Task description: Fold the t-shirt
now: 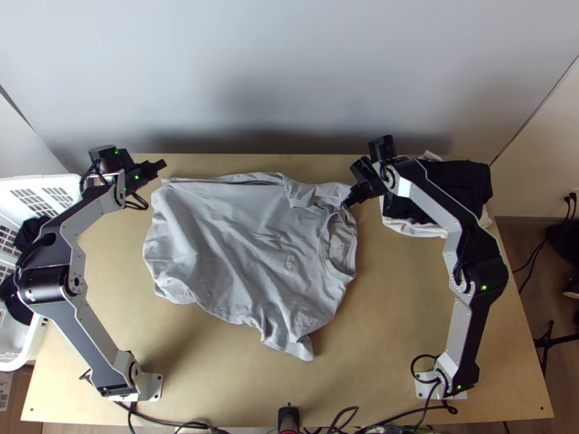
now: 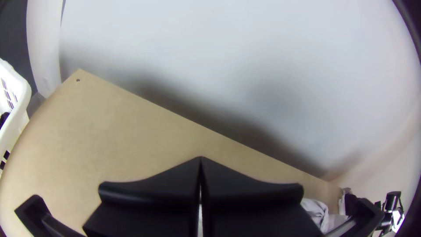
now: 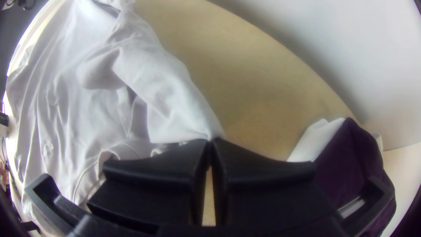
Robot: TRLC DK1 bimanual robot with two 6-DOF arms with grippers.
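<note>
While the t-shirt (image 1: 239, 239) lies mostly spread across the middle and far half of the table (image 1: 383, 311), wrinkled, with its collar (image 1: 340, 249) to the right, the right gripper (image 3: 210, 140) pinches cloth at the far right, just beside the collar. The fingers of the left gripper (image 1: 163, 166) are pressed together just beyond the far left corner (image 1: 170, 186); no cloth is seen at their tips. The far sleeve (image 1: 329, 194) is bunched over the body; the near sleeve (image 1: 295, 347) points toward the near edge.

The step in hand is judged to be folding in the far side. It calls for the left gripper to open, lower onto the far left corner and take the hem, so that 2 points carry the edge together. Low, even travel toward the near side is advised. Lifting from the right alone would likely twist the body and drag the collar. The bunched sleeve should be flattened first, or a ridge may form inside the fold.

Surface: light wood, with dark cloth (image 1: 467, 184) lying over white cloth (image 1: 412, 228) at the far right. A white basket (image 1: 32, 340) stands at the left edge, dark items inside. Room: a pale wall (image 1: 289, 72) rises behind the far edge; cables (image 1: 166, 422) run along the near edge
</note>
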